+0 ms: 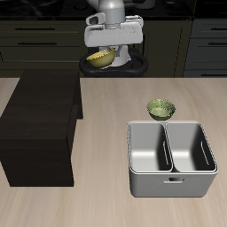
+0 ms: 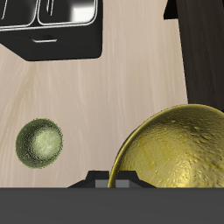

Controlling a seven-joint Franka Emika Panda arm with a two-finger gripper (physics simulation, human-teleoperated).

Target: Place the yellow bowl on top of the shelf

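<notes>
Exterior view
- Small round bright-yellow bowl (image 1: 100, 59) is raised off the tabletop at the back of the table, directly under the white two-finger gripper (image 1: 110, 55).
- Bowl is tilted: its opening faces up and partly toward the left, so mostly its outside shows. Being round, it has no long axis.
- Gripper appears closed on the bowl's right rim; the fingertips themselves are hidden behind the white hand body.
- Large dark brown-black wooden shelf (image 1: 42, 120) with a flat top stands on the light wood table (image 1: 97, 204), nearer the front edge than the bowl; its top carries nothing.
- Small olive-green bowl (image 1: 161, 108) sits upright on the table, just behind the grey two-compartment metal bin (image 1: 172, 160), close to it; contact cannot be told.
- Nothing stands between the held bowl and the shelf top.

Wrist view
- Yellow bowl (image 2: 175, 149) fills much of the frame, patterned glossy inside toward the camera, rim meeting the dark gripper (image 2: 112, 181) body.
- Olive-green bowl (image 2: 40, 143) lies on bare table, well apart.
- Grey bin (image 2: 52, 13) and an edge of the shelf (image 2: 206, 52) show farther off.
</notes>
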